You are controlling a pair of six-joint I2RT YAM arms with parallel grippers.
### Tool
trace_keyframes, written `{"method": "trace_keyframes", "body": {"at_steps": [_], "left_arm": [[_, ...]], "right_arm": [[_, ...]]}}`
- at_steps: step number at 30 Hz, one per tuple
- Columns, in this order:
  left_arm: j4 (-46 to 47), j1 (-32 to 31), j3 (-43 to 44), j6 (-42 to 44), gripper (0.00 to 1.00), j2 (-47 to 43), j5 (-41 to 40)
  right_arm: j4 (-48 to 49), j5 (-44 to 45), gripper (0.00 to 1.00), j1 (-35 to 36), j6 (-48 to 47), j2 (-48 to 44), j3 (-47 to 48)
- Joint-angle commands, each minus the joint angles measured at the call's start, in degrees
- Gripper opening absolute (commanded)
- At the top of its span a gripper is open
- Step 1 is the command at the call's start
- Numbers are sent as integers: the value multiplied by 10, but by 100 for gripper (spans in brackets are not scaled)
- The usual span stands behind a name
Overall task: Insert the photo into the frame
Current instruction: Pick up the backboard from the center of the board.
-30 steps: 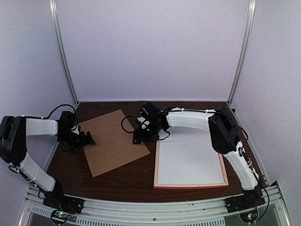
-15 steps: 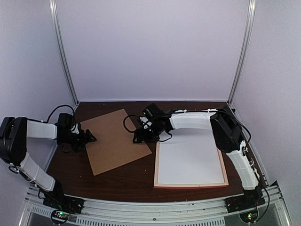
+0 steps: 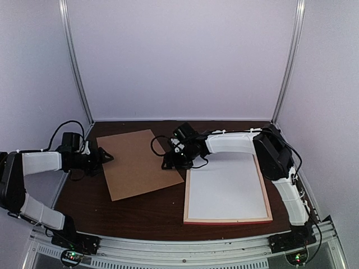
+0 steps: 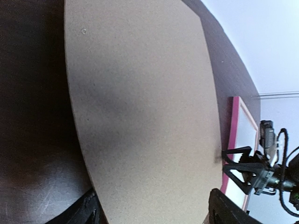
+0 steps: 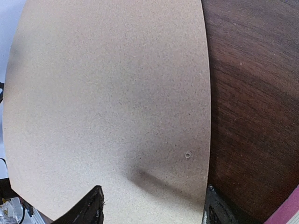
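The frame (image 3: 228, 221) lies flat at the right, and its pink rail also shows in the left wrist view (image 4: 237, 122). A white sheet (image 3: 227, 188) fills the frame. I cannot tell if it is the photo's white back; no printed side shows. My left gripper (image 3: 106, 156) is open at the left corner of the brown backing board (image 3: 140, 162). In the left wrist view the left gripper (image 4: 154, 207) has its fingers wide apart above the board (image 4: 140, 107). My right gripper (image 3: 167, 162) is open at the board's right edge, and shows wide open over the board (image 5: 107, 93) in its own view (image 5: 154, 203).
The dark wooden table (image 3: 146, 207) has metal posts at the back left (image 3: 76, 61) and back right (image 3: 289, 61), with pale walls behind. The right arm's cables (image 3: 157, 147) hang near the board's far right corner.
The left gripper has moved toward the back along the board's left side. The board has turned slightly and shifted right. The right gripper has moved a little right with it.
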Motion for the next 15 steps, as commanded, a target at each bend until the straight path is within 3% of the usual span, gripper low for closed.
{"method": "trace_keyframes", "body": {"at_steps": [1,9,15], "left_arm": [[54,-16,24,-23,79,-29,126],[53,-17,56,-43,78,-46,159],[-13,-17,86,-27,77,-68,140]], "right_arm": [[3,-39,72,19,8,7,-28],[28,-61,72,33,17,-1,-55],[41,-70,72,41,24,-1,-65]]}}
